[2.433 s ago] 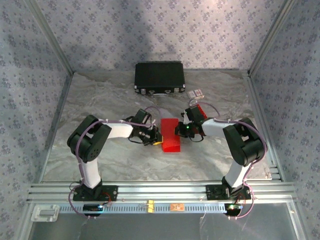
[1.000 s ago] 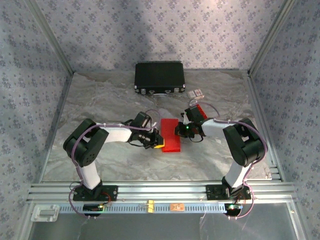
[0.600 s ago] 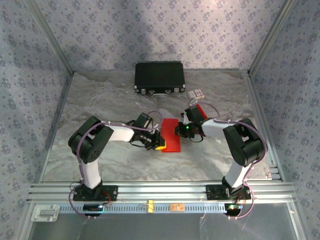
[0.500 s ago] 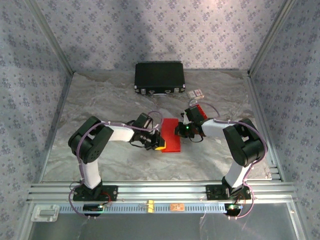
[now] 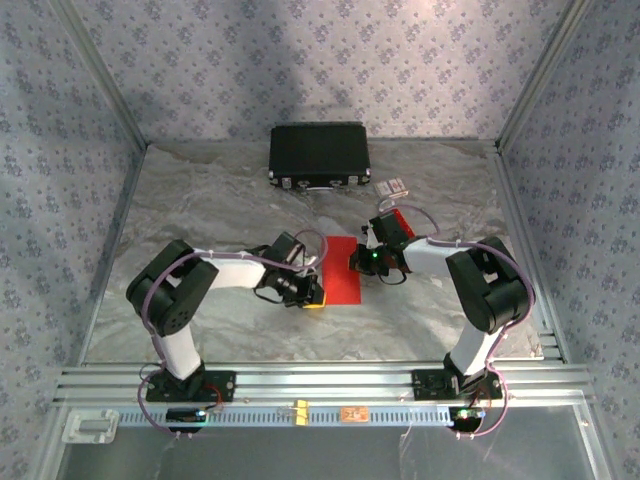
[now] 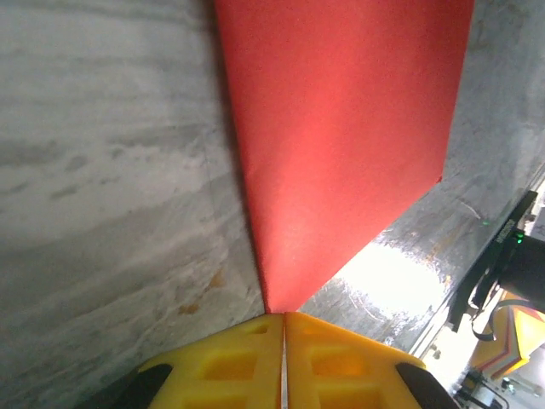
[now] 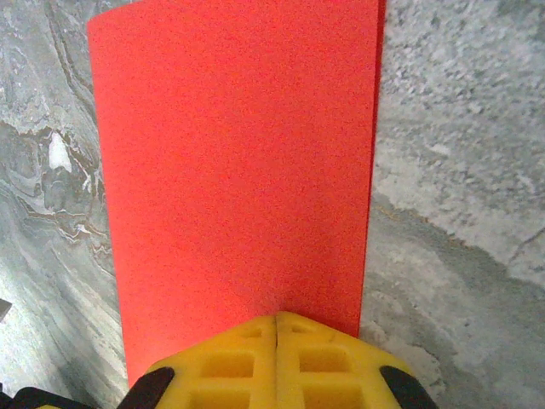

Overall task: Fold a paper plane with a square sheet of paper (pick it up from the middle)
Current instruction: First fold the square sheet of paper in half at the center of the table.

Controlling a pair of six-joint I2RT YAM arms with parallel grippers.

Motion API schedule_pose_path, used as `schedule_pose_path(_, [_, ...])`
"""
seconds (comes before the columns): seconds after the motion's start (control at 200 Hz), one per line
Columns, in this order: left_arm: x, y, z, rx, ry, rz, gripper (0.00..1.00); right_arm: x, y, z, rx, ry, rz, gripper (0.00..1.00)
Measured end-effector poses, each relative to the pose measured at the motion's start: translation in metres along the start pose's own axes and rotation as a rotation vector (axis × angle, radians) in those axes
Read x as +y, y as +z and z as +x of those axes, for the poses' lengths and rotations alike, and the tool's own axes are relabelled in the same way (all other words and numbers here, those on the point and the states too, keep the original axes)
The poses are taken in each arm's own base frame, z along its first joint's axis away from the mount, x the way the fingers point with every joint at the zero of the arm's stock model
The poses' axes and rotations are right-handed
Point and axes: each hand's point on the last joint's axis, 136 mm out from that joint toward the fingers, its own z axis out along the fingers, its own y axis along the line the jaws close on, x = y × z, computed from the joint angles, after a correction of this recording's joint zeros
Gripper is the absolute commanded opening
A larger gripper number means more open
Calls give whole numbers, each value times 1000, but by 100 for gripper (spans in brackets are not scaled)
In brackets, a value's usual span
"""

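Observation:
The square sheet of paper [image 5: 343, 272] lies mid-table as a bright red rectangle, longer front to back. My left gripper [image 5: 314, 298] is at its near-left corner. In the left wrist view the sheet [image 6: 341, 128] narrows to a point that runs into the seam of the shut yellow fingers [image 6: 230, 362], so my left gripper [image 6: 283, 313] presses on that corner. My right gripper [image 5: 353, 264] is at the sheet's right edge. In the right wrist view it [image 7: 277, 315] is shut, with its tips over the right edge of the paper [image 7: 238, 170].
A black case [image 5: 319, 155] stands at the back of the table, with a small white and red box [image 5: 393, 186] to its right. Patterned walls close in both sides and the back. An aluminium rail [image 5: 320, 380] runs along the near edge.
My left gripper has slid toward the near side along the paper's left edge to its near corner, and its elbow swung left. The right arm has not moved.

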Motion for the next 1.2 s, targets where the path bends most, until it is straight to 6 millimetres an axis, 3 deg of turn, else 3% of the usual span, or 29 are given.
schedule_pose_path(0.3, [-2, -14, 6, -38, -7, -75, 8, 0, 0, 0, 0, 0, 1, 2])
schedule_pose_path(0.545, [-25, -29, -21, -157, -27, 8, 10, 0, 0, 0, -3, -2, 4, 2])
schedule_pose_path(0.83, [-35, -12, -53, -161, -38, 36, 11, 0, 0, 0, -8, -6, 11, 2])
schedule_pose_path(1.074, [-14, 9, -34, -66, -20, -32, 12, 0, 0, 0, -8, -4, 12, 2])
schedule_pose_path(1.199, [-14, 10, -30, -50, 30, -34, 12, 0, 0, 0, -8, -5, 12, 2])
